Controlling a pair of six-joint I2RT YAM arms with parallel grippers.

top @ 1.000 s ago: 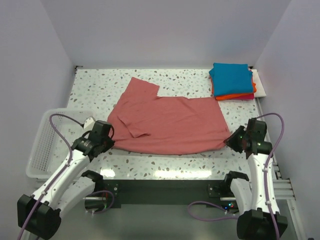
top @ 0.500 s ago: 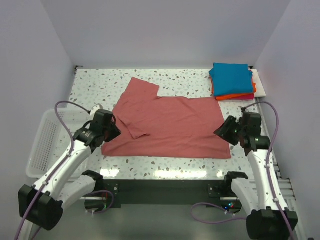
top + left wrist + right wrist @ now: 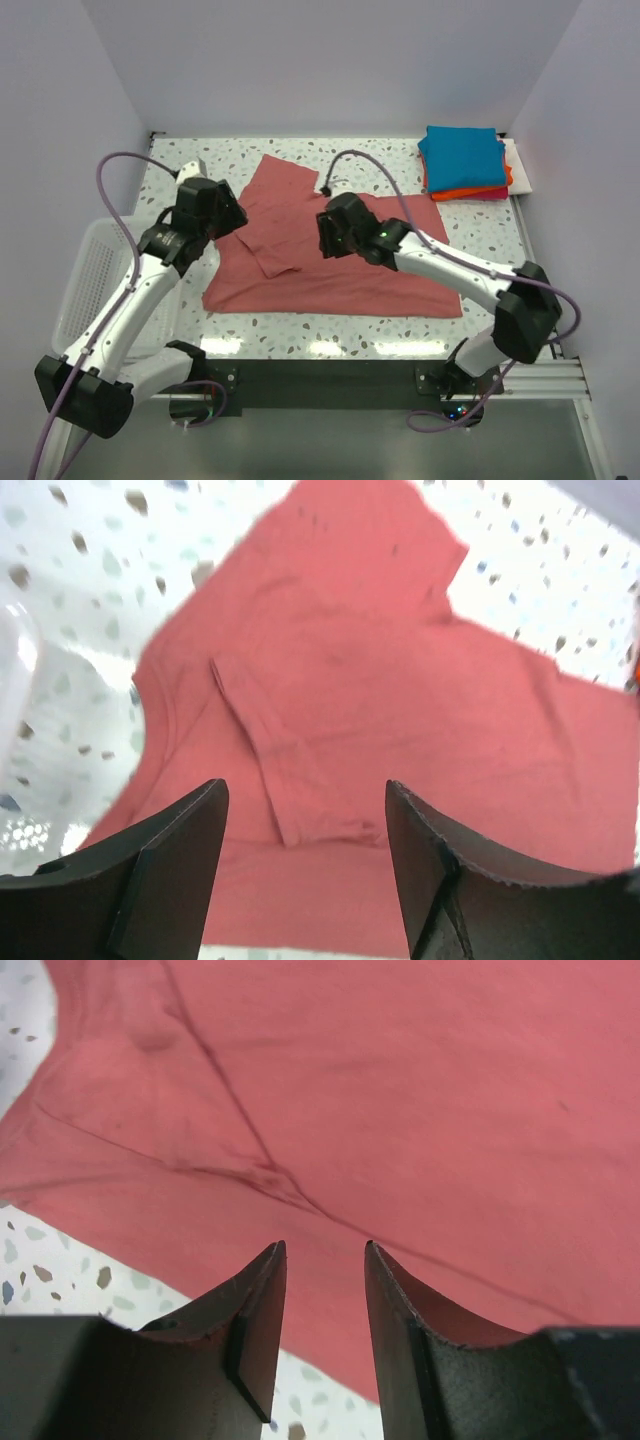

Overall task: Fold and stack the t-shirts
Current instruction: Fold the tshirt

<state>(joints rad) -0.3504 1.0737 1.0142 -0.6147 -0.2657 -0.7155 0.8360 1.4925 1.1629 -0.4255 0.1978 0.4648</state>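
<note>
Speckled white table (image 3: 380, 165) holds a dusty-red shirt (image 3: 350, 265) spread flat at its centre, one sleeve folded inward. At one o'clock sits a folded stack (image 3: 470, 190), teal shirt (image 3: 462, 155) on top. Over the red shirt's ten o'clock edge hovers the left gripper (image 3: 228, 215), jaws wide apart; the right gripper (image 3: 322, 238) hangs over its middle, jaws narrowly parted and empty.
</note>
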